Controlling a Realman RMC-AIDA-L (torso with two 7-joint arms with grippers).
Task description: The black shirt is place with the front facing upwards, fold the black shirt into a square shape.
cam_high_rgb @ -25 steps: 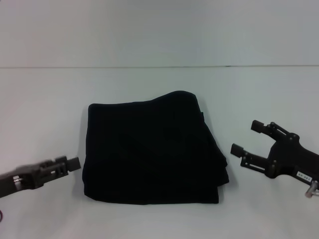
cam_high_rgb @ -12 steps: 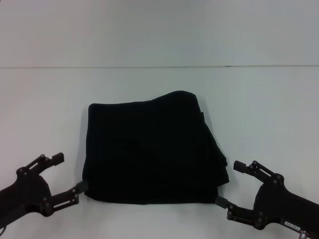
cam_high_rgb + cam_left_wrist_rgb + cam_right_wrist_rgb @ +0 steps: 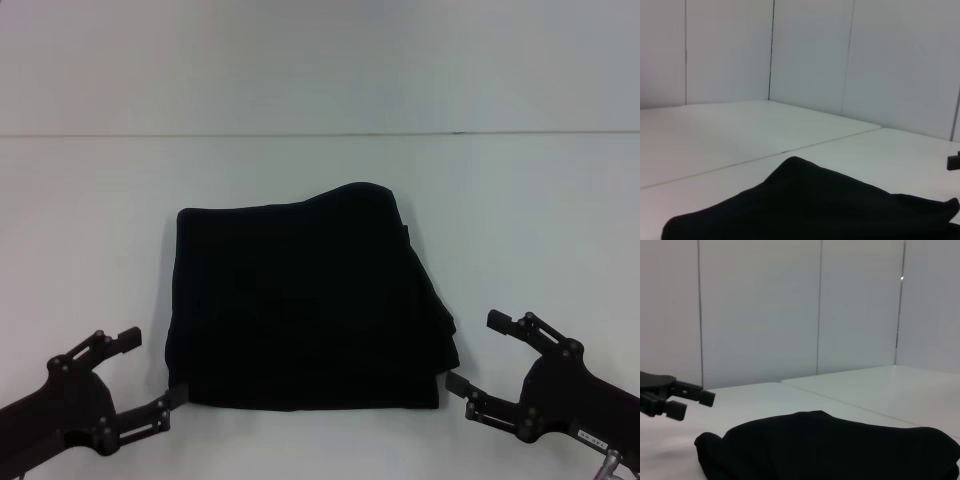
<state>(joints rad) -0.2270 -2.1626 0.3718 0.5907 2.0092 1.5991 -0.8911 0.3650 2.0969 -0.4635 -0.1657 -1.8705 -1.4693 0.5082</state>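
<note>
The black shirt [image 3: 300, 300] lies folded into a rough square in the middle of the white table, plain side up with no lettering showing. My left gripper [image 3: 155, 366] stands open at the shirt's front left corner, its nearer finger right against the cloth edge. On the other side my right gripper [image 3: 476, 351] is open too, beside the front right corner, with nothing between its fingers. The left wrist view shows the black shirt [image 3: 815, 205] low and close. In the right wrist view the black shirt [image 3: 830, 445] fills the bottom, with the left gripper [image 3: 677, 395] beyond it.
The white table [image 3: 90, 200] reaches back past a seam line, with white wall panels [image 3: 760, 305] behind. A fingertip of the right gripper [image 3: 953, 161] pokes in at the edge of the left wrist view.
Over the last second both grippers came down to the shirt's front corners. The left one turned and now shows spread fingers. In the last half second the right one rose a little.
</note>
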